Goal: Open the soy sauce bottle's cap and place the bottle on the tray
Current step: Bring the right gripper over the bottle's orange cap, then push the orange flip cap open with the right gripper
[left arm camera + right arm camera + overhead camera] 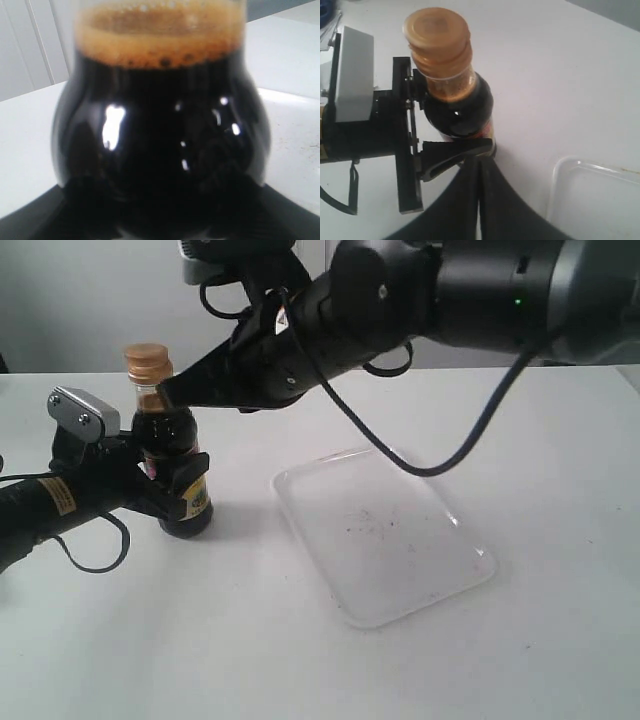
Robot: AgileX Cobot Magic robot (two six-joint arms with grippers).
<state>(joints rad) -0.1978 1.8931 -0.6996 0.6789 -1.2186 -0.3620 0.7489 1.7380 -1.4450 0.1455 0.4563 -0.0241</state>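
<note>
**Cap still down, bottle braced**

While the left gripper point(175, 480) pinches the small clear glass soy sauce bottle of dark liquid point(172, 455) around its belly, upright on the white surface point(300, 670), the right gripper point(172, 393), fingers pressed together, noses in beside the neck. That round orange-brown plastic flip cap point(436, 31) looks closed. Best play, I reckon: catch its lip from below, lever upward, left grip firm. Flat white rectangular plastic tray point(470, 575) waits nearby.

Left gripper point(170, 475) clamped; right gripper point(180, 390) pressed together, raised.
</note>
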